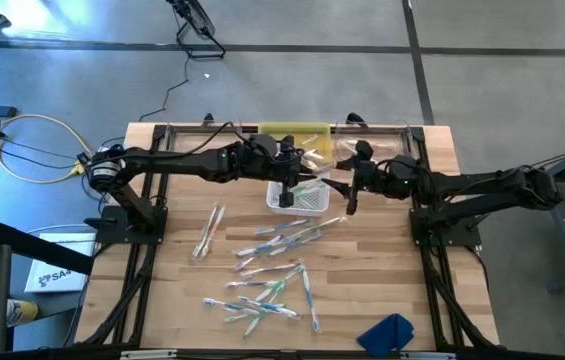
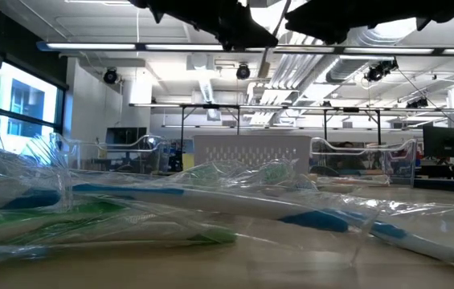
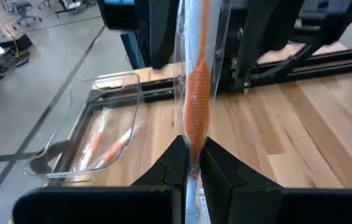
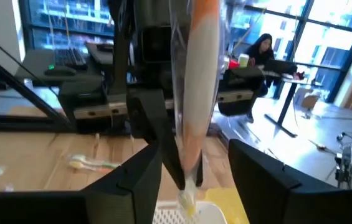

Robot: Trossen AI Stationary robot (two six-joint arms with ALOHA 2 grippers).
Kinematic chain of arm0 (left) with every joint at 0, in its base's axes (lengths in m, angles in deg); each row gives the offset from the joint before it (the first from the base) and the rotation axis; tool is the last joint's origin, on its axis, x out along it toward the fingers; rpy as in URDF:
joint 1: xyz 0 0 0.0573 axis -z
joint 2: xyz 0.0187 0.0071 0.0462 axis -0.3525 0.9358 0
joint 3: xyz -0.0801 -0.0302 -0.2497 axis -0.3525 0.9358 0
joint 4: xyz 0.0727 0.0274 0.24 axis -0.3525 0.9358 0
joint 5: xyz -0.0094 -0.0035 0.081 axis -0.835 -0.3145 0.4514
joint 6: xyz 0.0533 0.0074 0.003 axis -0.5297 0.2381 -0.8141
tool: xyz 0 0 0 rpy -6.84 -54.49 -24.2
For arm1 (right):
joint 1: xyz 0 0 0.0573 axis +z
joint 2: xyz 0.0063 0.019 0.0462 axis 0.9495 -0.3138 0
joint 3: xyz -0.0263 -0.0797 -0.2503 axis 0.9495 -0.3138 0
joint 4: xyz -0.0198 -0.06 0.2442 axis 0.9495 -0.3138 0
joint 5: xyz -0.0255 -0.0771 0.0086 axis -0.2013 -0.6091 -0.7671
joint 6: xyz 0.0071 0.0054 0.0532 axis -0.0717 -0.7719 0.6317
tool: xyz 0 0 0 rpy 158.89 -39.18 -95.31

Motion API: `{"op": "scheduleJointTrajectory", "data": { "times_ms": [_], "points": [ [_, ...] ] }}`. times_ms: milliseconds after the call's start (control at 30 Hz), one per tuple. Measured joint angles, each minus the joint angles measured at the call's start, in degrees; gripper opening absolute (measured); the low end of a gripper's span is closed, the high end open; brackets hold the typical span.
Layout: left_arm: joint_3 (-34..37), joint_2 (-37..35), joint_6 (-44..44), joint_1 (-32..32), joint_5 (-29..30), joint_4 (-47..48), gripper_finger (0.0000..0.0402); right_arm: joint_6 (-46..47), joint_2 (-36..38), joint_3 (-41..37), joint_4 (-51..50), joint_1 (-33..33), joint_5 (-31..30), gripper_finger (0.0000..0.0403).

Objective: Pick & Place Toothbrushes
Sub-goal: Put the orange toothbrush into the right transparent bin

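Observation:
Many wrapped toothbrushes (image 1: 267, 270) lie scattered on the wooden table, white with blue, green or pink. A white basket (image 1: 297, 198) holding a few stands toward the far middle. My left gripper (image 3: 192, 149) hovers over the basket (image 4: 182, 214), shut on an orange toothbrush (image 3: 197, 93) in a clear wrapper. My right gripper (image 4: 194, 171) is open just right of the basket (image 1: 350, 200). In its wrist view its fingers stand on either side of that toothbrush (image 4: 200, 74), apart from it. My left gripper pinches the orange toothbrush by one end of its handle (image 3: 194, 138), wrapper and all, between its two fingers. The brush stands roughly upright, crosswise to the fingers. It is lifted clear of the table and the basket.
A yellow tray (image 1: 297, 133) and a clear tray (image 3: 95, 140) with orange brushes in it sit along the far edge. A blue cloth (image 1: 387, 333) lies near the table's near right corner. Bare wood shows at the right side and near left.

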State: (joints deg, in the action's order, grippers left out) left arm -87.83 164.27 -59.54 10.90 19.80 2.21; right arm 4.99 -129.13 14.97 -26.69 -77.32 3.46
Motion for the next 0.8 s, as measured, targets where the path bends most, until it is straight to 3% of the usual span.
{"op": "scheduleJointTrajectory", "data": {
  "times_ms": [467,800],
  "points": [
    [0.0,3.6,1.5,0.0,-2.9,-5.4,0.0021,0.0,0.0,0.0,0.2,0.0,0.7,0.0127],
    [0.0,3.7,1.5,0.0,-2.8,-5.1,0.0021,0.1,0.0,0.0,-0.1,0.0,0.7,0.0045]
  ]
}}
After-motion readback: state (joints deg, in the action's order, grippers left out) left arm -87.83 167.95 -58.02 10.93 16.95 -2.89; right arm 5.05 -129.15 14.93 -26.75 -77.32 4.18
